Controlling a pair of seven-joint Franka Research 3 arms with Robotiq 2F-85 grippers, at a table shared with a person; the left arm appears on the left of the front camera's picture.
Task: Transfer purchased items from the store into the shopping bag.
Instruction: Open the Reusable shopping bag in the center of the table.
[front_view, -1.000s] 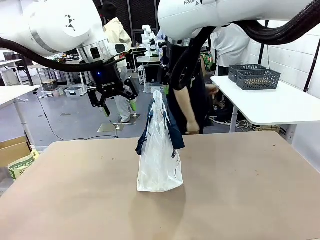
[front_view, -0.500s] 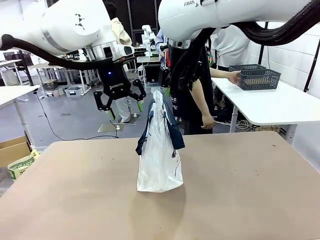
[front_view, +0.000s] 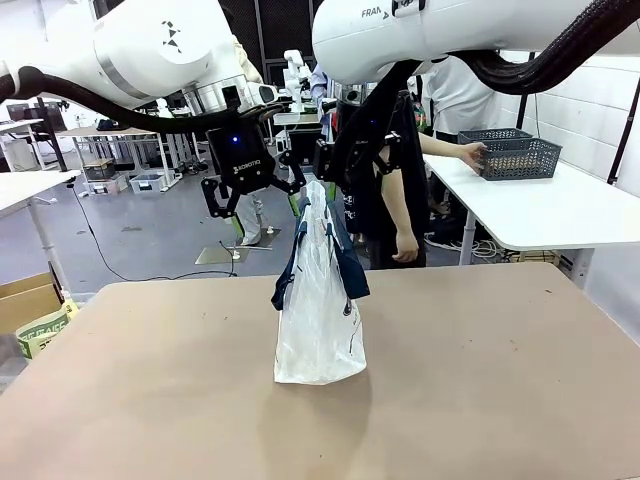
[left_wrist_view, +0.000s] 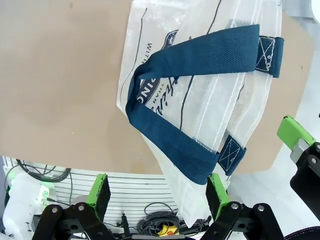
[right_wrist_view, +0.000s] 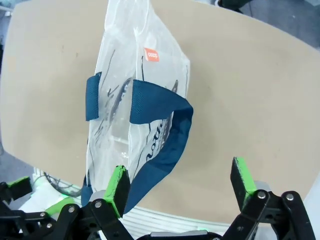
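Centrally, the bag (front_view: 318, 300) stands upright on the tan worktop (front_view: 500, 380), a little toward its far edge, whitish and translucent, with its navy straps (front_view: 350, 270) drooping down both sides from the top. From the left wrist the bag (left_wrist_view: 200, 100) shows from above, dark script printed on its side and one strap (left_wrist_view: 175, 145) crossing the space ahead of the green pads (left_wrist_view: 100, 187); whether the bag's near corner touches the other pad cannot be told. From the right wrist the bag (right_wrist_view: 135, 100) lies ahead and to one side, an orange tag near its far end. Both robot hands hang above the worktop at the height of the bag's top. The left hand (front_view: 267, 213) is just beside that top on the robot's left, jaws spread wide and empty, as its own camera (left_wrist_view: 158, 192) confirms. The right hand (front_view: 357, 175) is near the top on the other side, dark against the clothes behind it; its wrist camera (right_wrist_view: 181, 187) shows the jaws wide apart with nothing between them. Well apart, on a white worktop (front_view: 540, 215) at the right, sits the grey basket (front_view: 515, 158), something tan showing through its lattice, with a second basket (front_view: 490, 134) just behind it. A person (front_view: 385, 190) stands beyond the far edge, one arm stretched to the basket's rim.
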